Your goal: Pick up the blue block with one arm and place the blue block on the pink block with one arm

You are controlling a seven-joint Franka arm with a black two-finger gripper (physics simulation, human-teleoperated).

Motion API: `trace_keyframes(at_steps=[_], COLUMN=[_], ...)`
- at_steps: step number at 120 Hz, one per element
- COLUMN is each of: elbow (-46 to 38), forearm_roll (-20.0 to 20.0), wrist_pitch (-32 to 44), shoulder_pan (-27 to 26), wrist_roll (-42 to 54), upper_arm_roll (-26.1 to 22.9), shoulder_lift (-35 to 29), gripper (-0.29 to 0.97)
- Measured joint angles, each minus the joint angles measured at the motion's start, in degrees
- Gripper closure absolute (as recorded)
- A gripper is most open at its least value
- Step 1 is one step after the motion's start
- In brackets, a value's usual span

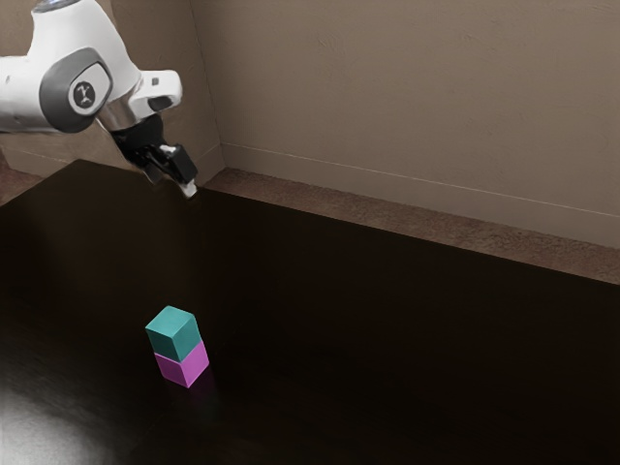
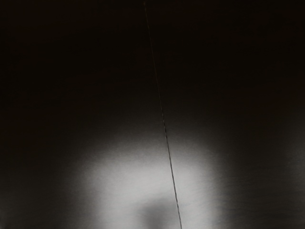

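The blue block sits squarely on top of the pink block, forming a two-high stack on the dark table toward the exterior view's lower left. My gripper hangs high above the table's far left part, well up and back from the stack. It is open, with nothing between its fingers. In the wrist view the dark tabletop lies under my hand.
A pale glare and a thin seam line mark the tabletop in the wrist view. Beyond the table's far edge are a brown floor and a beige wall. Open tabletop stretches to the stack's right.
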Motion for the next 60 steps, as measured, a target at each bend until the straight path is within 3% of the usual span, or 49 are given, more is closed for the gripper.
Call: trace_keyframes(at_steps=[25, 60], elbow=[1.3, 0.1], forearm_roll=[3.2, 2.5], wrist_pitch=[-9.2, -13.9], shoulder_pan=[-1.6, -1.7], wrist_roll=[4.4, 4.1], upper_arm_roll=[-0.6, -0.8], shoulder_lift=[-3.9, -4.1], gripper=[0.01, 0.00])
